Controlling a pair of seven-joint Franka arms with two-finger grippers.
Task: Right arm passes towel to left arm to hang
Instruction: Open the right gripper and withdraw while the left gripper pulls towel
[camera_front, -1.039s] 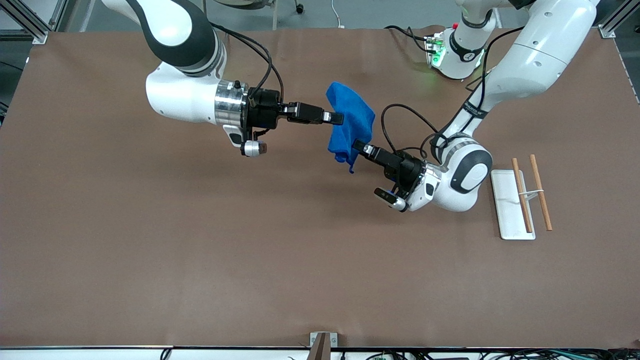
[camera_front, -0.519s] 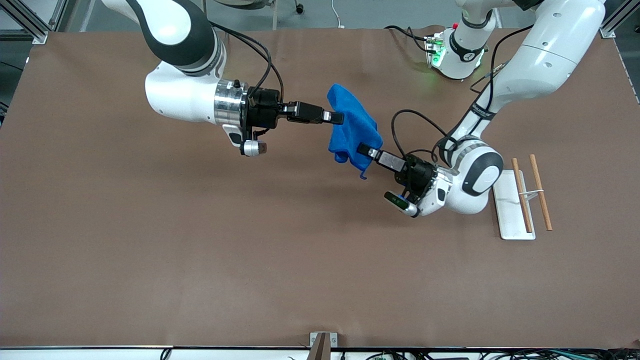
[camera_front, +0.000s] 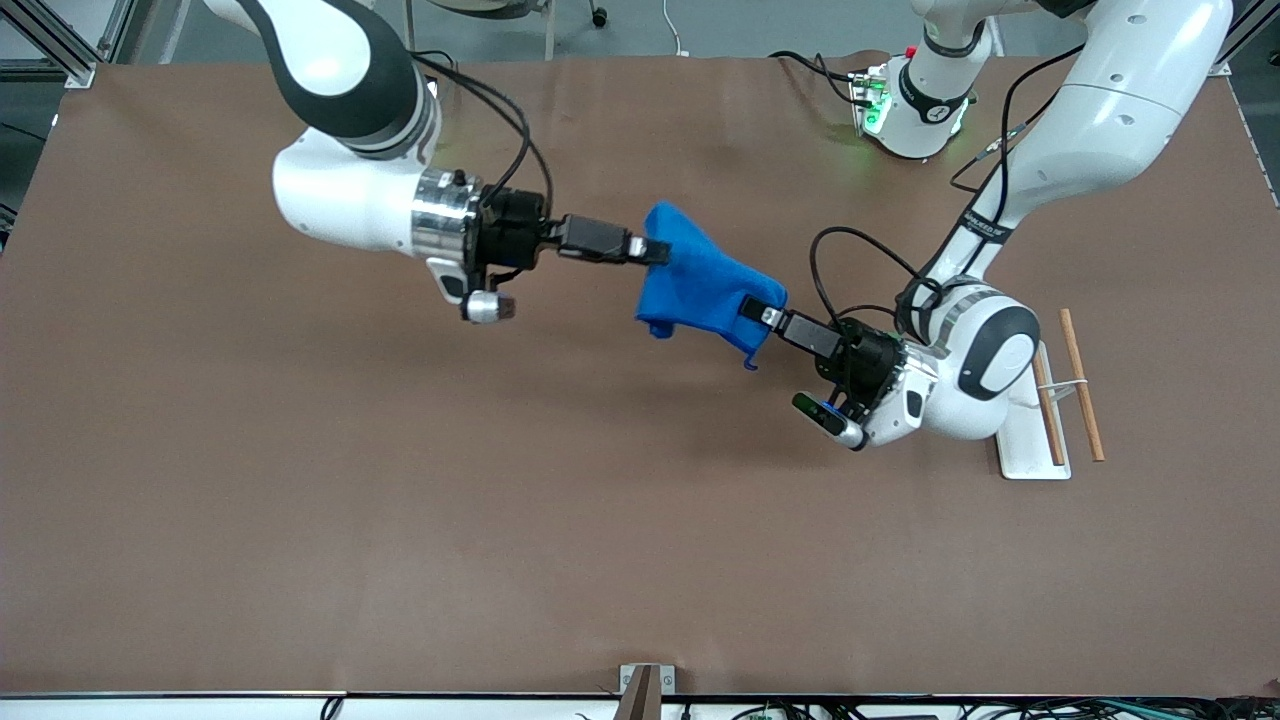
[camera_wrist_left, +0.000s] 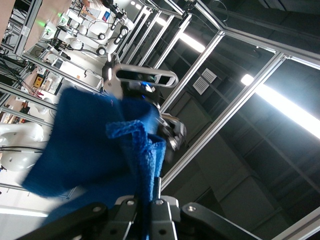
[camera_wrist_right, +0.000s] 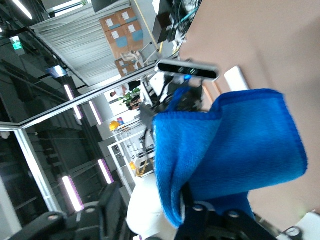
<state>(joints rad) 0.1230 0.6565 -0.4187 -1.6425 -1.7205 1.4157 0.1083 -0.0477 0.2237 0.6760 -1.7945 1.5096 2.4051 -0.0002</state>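
The blue towel (camera_front: 705, 285) hangs in the air over the middle of the table, stretched between the two grippers. My left gripper (camera_front: 760, 315) is shut on the towel's edge at the left arm's end, where a small loop dangles. In the left wrist view the towel (camera_wrist_left: 90, 145) is pinched between the jaws of the left gripper (camera_wrist_left: 145, 200). My right gripper (camera_front: 655, 250) is at the towel's other end. In the right wrist view the right gripper (camera_wrist_right: 150, 205) is open, its jaws apart, and the towel (camera_wrist_right: 235, 145) still drapes over one finger.
A white flat base (camera_front: 1020, 450) with two wooden rods (camera_front: 1082, 385) on it lies at the left arm's end, partly under the left arm's wrist. A small metal bracket (camera_front: 645, 680) sits at the table edge nearest the front camera.
The left gripper shut on the towel and pulled it toward the left arm's end, stretching the cloth. The right gripper's jaws opened and the right arm drew back slightly.
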